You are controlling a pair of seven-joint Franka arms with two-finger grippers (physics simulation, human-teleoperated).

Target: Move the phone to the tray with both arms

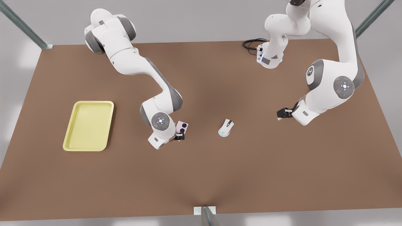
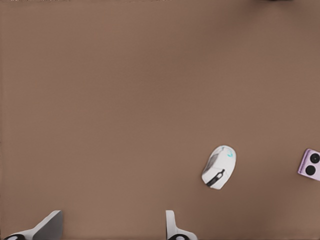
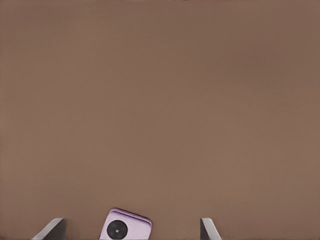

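Note:
The pale pink phone (image 1: 182, 126) lies flat on the brown table, near the middle. My right gripper (image 1: 179, 137), on the arm at the front view's left, hovers right at it. In the right wrist view the phone (image 3: 125, 227) sits between the widely spread fingertips (image 3: 51, 229) without touching them, so the right gripper (image 3: 131, 232) is open. My left gripper (image 1: 282, 113), on the arm at the front view's right, hangs open (image 2: 110, 233) well away; its view shows the phone (image 2: 310, 164) far off. The pale yellow tray (image 1: 89, 125) lies empty at the front view's left.
A white computer mouse (image 1: 226, 128) lies between the two grippers, close to the phone's right in the front view, and appears as the mouse (image 2: 219, 166) in the left wrist view. A black cable (image 1: 251, 44) loops at the table's far edge. Metal posts stand at the table's edges.

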